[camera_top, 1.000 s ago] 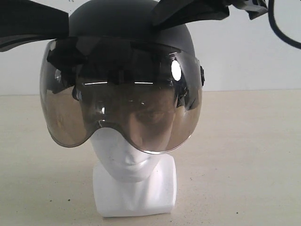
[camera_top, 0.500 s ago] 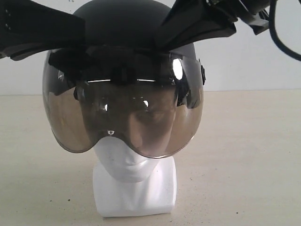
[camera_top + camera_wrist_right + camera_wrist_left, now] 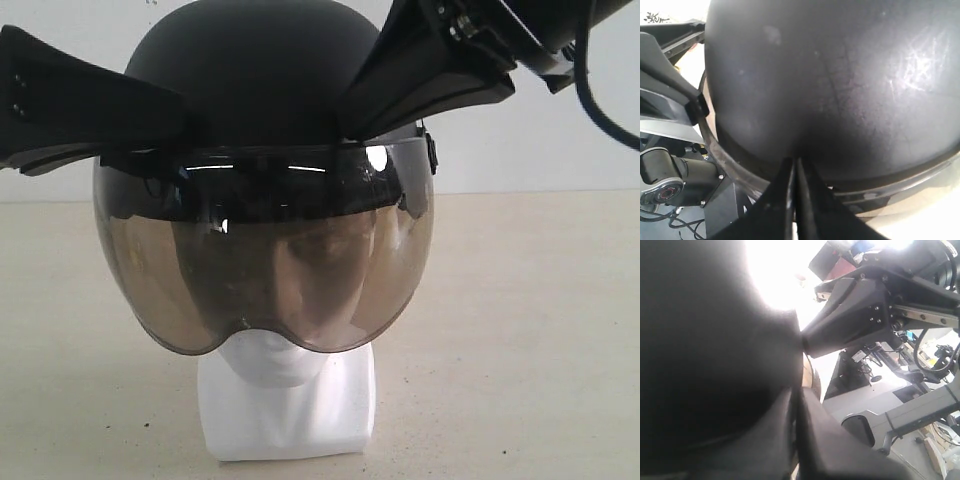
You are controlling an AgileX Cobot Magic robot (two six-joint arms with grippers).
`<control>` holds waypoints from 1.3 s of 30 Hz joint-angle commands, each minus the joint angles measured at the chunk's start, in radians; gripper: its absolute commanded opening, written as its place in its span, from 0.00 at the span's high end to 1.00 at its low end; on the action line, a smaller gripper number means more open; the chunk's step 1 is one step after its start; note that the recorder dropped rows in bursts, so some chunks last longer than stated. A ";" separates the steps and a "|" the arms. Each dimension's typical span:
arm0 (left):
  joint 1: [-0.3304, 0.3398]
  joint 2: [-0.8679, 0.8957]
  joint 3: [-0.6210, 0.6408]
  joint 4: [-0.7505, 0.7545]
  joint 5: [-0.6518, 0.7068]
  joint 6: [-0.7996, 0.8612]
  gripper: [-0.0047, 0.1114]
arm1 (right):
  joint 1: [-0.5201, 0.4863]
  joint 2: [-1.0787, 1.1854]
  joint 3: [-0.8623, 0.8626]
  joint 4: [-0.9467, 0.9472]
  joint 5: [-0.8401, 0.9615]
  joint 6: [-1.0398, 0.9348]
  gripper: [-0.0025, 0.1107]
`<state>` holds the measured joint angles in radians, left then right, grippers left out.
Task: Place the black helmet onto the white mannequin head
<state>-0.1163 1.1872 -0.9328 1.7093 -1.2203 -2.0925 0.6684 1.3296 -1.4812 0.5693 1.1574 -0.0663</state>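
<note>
Left gripper [image 3: 182, 125] – narrow, pinching black helmet [image 3: 255, 80] rim | right gripper [image 3: 355, 115] – likewise, upper right | white mannequin head [image 3: 285, 405] beneath

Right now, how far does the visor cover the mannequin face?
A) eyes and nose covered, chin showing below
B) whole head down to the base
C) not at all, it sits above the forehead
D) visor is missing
A: in the exterior view the smoky visor of the black helmet hangs over the eyes and nose of the white mannequin head, whose chin shows white below it.
</note>
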 commanded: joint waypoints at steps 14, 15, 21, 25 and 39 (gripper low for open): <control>-0.004 -0.111 0.014 0.035 -0.001 -0.005 0.92 | 0.004 -0.119 0.004 -0.167 -0.018 0.086 0.98; -0.004 -0.117 0.014 0.035 -0.001 -0.005 0.92 | 0.004 -0.132 0.004 -0.181 -0.020 0.096 0.98; -0.004 -0.162 0.013 0.016 -0.001 -0.005 0.92 | 0.004 -0.205 0.004 -0.249 -0.038 0.111 0.98; -0.004 -0.203 0.013 -0.017 -0.001 -0.005 0.92 | 0.004 -0.253 0.004 -0.313 -0.016 0.113 0.98; -0.004 -0.323 0.014 0.035 -0.001 -0.005 0.92 | 0.004 -0.309 0.004 -0.313 0.050 0.111 0.98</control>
<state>-0.1163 0.8769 -0.9230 1.7398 -1.2203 -2.0925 0.6684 1.0308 -1.4794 0.2650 1.2050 0.0453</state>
